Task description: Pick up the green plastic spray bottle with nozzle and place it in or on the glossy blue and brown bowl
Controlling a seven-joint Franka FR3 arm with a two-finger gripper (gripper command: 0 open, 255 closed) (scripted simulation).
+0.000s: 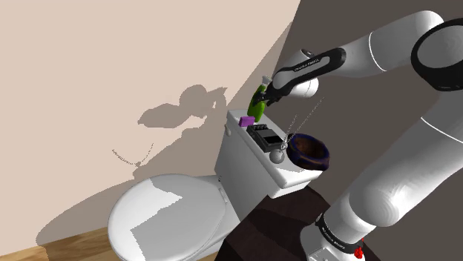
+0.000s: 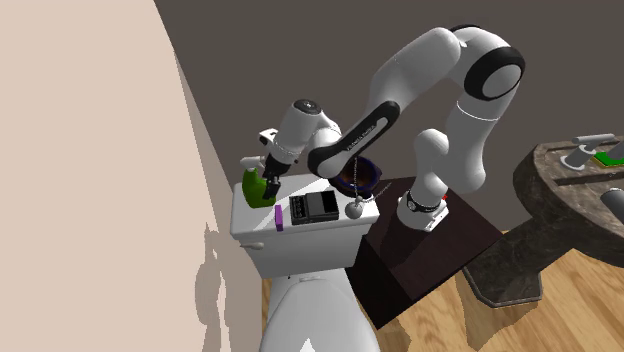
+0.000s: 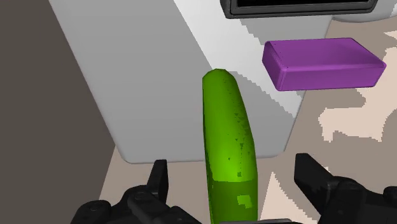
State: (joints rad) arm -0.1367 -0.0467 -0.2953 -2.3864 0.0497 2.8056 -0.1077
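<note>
Bowl [image 1: 309, 150] sits on tank [image 1: 252, 159] beside box [image 1: 267, 136].

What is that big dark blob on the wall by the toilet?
Shoulder view: that blob is the shadow of the robot arm, cast on the beige wall. Wrist view: another shadow, with a jagged stair-step edge, lies across the white tank lid.

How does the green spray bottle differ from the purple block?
The green spray bottle is tall and rounded; the purple block is low and boxy. The bottle is between the fingers of the open gripper, untouched; the block lies clear of them. Both are at the same end of the toilet tank.
</note>
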